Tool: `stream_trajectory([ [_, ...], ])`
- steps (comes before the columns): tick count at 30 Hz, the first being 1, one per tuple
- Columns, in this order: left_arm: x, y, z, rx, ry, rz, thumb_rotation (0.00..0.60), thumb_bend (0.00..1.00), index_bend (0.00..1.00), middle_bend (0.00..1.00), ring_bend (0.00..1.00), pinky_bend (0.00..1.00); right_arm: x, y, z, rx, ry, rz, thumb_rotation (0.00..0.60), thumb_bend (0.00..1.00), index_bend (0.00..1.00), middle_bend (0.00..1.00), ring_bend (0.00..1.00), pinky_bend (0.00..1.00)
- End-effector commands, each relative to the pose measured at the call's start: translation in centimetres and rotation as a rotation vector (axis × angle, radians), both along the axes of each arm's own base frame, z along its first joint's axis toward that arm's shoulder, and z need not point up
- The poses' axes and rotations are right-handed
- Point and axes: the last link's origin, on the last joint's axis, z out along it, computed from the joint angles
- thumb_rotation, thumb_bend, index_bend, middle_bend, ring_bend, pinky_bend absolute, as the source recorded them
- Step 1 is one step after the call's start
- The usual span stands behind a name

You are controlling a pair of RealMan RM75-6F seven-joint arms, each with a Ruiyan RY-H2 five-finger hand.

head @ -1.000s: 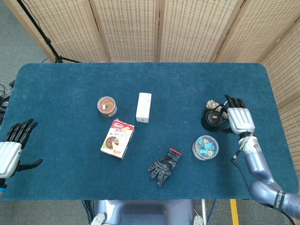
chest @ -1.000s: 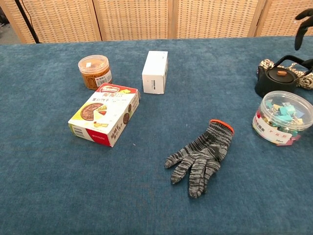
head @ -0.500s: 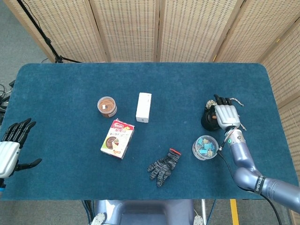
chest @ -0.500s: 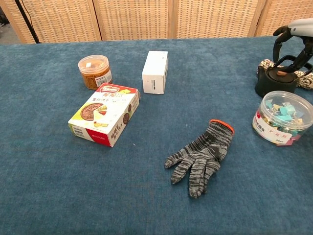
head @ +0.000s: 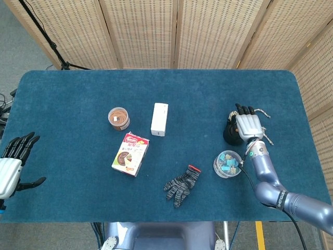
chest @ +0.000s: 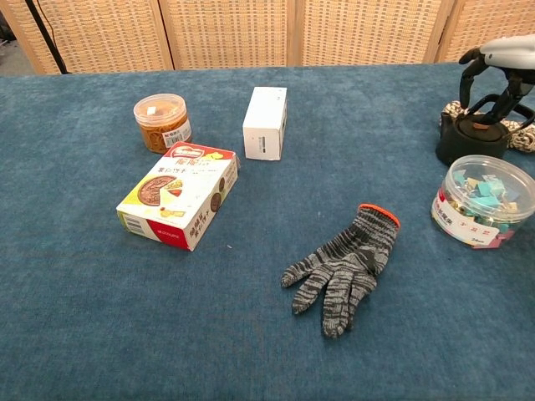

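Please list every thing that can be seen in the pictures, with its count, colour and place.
teapot: one, black, right side, under the right hand
rope bundle: one, beige, behind the teapot
clip tub: one, clear, coloured clips, in front of the teapot
glove: one, grey, orange cuff, front centre
white box: one, centre
snack box: one, white and red, left of centre
jar: one, clear, brown contents, beside the white box
table: one, blue cloth
left hand: fingers spread, left edge
right hand: over the teapot

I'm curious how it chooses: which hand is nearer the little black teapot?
Right. The right hand hovers over the black teapot; the left hand sits at the table's far opposite edge.
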Motion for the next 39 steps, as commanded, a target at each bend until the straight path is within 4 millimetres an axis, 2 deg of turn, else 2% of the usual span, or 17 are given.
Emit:
stream_trajectory([
  [1,0.0,0.0,0.0,0.001,0.000,0.001,0.600,0.04,0.00,0.00,0.00,0.00,-0.1,-0.1,-0.3,0.006,0.012,0.000,0.600,0.39,0.42,0.00,0.00,0.00],
  [11,0.0,0.1,0.0,0.006,0.005,0.002,0.600,0.04,0.00,0.00,0.00,0.00,-0.5,-0.2,-0.9,0.013,0.019,-0.006,0.600,0.39,0.43,0.00,0.00,0.00],
  [39,-0.1,0.1,0.0,0.004,0.008,0.004,0.600,0.04,0.00,0.00,0.00,0.00,-2.2,-0.7,-0.9,-0.006,0.070,-0.037,0.600,0.40,0.45,0.00,0.00,0.00],
])
